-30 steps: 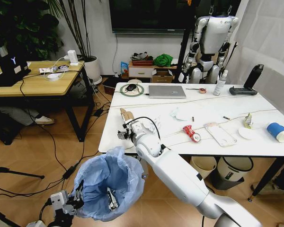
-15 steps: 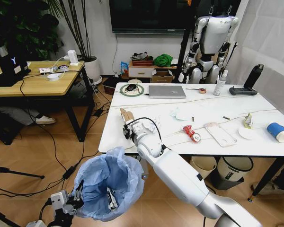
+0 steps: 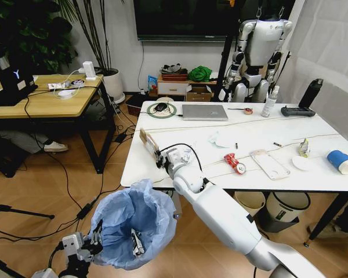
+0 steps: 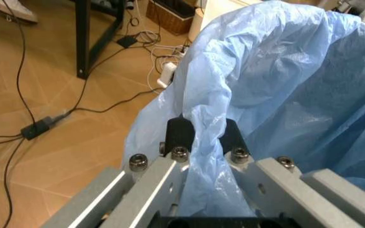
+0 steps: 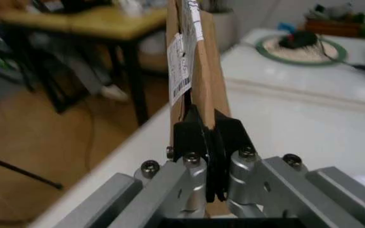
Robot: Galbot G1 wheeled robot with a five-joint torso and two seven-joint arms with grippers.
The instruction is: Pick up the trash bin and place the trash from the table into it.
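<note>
We have the flattened brown cardboard box clamped edge-on in our right claw, lifted off the near-left corner of the white marble bench and tilted up; in the right wrist view the two dark pads pinch the cardboard tightly, label side outward. Gripping it by its thin edge lets it hang as a narrow blade, which should slip more easily into a soft opening.

The trash bin, lined with its puffy light-blue bag, hangs below and just off the bench's near edge, almost under the box. Our left claw holds it there: its pads are closed on a fold of the blue liner at the rim, so the mouth stays up and open close to the drop.

Farther along the bench lie a crushed red can, clear plastic packaging, crumpled white paper and a blue-and-white paper cup, none yet collected.
</note>
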